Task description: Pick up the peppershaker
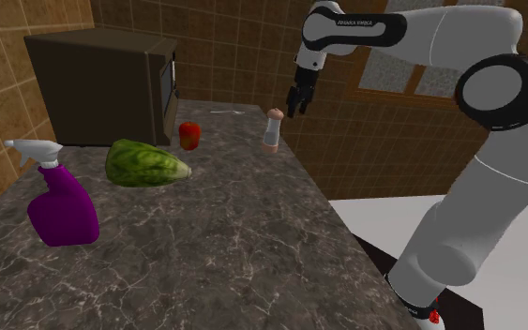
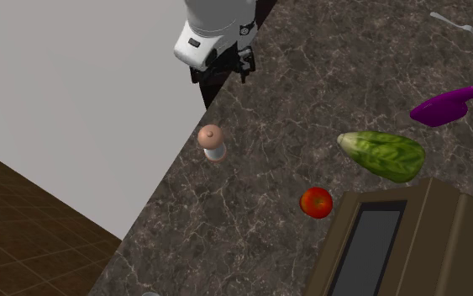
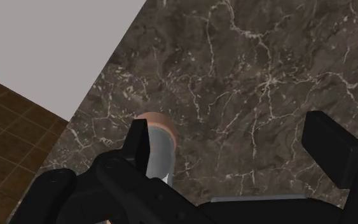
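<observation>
Our tool (image 1: 297,107) hung released, one finger above the pepper shaker (image 1: 272,129) cap, so we feared descending would tip it off the worktop (image 1: 233,234) edge.

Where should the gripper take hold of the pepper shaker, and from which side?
On the pepper shaker, probably its straight body just below the rounded cap, coming down from above. It stands upright near the edge of the counter with nothing touching it, so the open gripper can lower a finger on either side; the domed cap would likely slip.
</observation>
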`<state>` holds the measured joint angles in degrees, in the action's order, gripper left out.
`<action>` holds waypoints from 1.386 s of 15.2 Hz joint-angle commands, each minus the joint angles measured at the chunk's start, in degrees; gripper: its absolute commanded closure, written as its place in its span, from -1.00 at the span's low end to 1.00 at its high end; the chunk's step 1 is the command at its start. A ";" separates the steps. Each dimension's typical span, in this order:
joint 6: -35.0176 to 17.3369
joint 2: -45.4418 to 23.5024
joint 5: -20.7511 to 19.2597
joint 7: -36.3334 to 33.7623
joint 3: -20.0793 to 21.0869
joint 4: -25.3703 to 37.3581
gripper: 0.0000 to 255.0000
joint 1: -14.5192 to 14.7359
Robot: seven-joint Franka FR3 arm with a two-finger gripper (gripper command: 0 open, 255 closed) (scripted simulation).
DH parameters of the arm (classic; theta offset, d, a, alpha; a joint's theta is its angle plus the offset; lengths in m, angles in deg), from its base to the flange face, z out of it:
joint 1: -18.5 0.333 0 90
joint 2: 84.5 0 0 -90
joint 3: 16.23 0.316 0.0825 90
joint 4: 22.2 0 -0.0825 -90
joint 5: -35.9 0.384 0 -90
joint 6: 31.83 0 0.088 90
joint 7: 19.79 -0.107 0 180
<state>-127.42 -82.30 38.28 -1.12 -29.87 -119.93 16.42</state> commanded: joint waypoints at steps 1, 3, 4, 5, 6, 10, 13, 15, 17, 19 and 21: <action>2.00 -6.12 2.17 2.50 -1.11 7.09 -1.00 -0.88; 4.59 -12.13 4.42 4.51 -1.77 14.61 -1.00 -2.17; 6.13 -15.32 5.58 5.41 -1.97 18.78 -1.00 -2.99; 7.87 -18.68 6.77 6.22 -2.10 23.32 -1.00 -3.94; 9.85 -22.26 8.00 6.91 -2.14 28.33 -1.00 -5.02; 13.89 -30.16 10.37 7.86 -1.69 39.28 -1.00 -7.72; 10.80 -28.92 10.05 8.17 -1.75 34.92 -1.00 -7.13; 8.88 -28.28 9.89 8.36 -1.78 32.36 -1.00 -6.80; 7.43 -27.87 9.80 8.51 -1.79 30.48 -1.00 -6.58; 7.32 -27.80 9.78 8.52 -1.80 30.31 1.00 -6.56; 7.28 -27.71 9.76 8.51 -1.80 30.18 1.00 -6.53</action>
<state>-120.08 -109.96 48.05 7.38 -31.67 -89.60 9.88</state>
